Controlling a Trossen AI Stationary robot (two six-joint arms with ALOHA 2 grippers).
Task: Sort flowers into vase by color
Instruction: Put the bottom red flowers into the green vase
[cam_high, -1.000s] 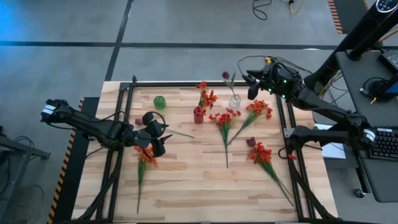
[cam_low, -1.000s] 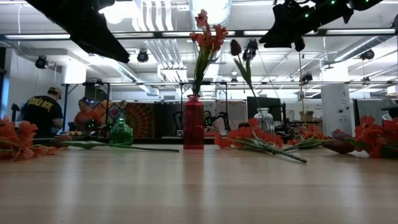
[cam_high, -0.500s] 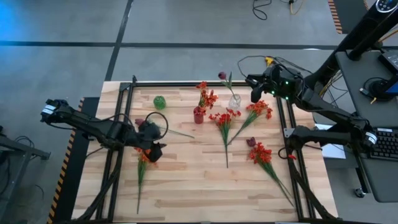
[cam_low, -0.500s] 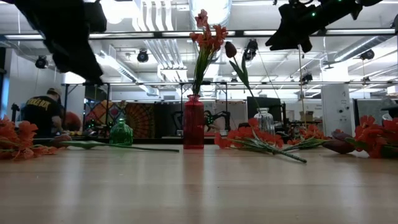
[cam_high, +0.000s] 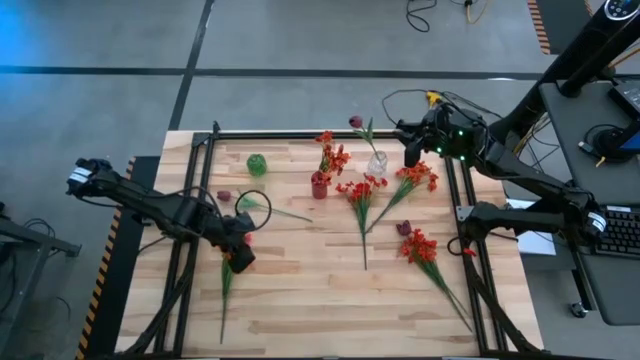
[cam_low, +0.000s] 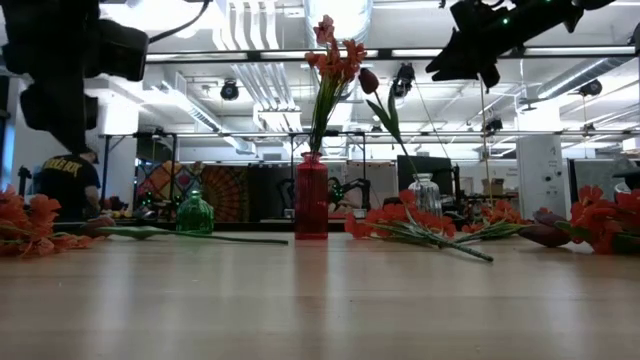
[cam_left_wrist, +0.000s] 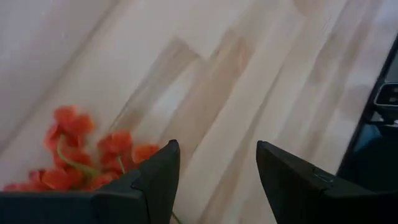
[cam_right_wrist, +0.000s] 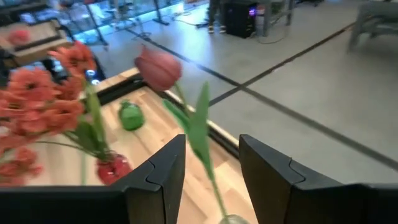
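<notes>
Left wrist view has my left tool (cam_left_wrist: 214, 180) parted and empty, low over the bench (cam_left_wrist: 261, 81) just beside an orange-red spray (cam_left_wrist: 81, 155) on the bench's left side. My right tool (cam_high: 412, 150), also parted and empty, hangs beside the clear vase (cam_high: 377, 163) holding a maroon tulip (cam_right_wrist: 158, 67); orange stems stand in the red vase (cam_high: 319, 185), others lie mid-bench. I'd judge these light, floppy and easily crushed, so I'd pinch the stiff stalk (cam_high: 226, 290) below the blooms.

Grey concrete floor (cam_high: 300, 40) (taped lines)
</notes>
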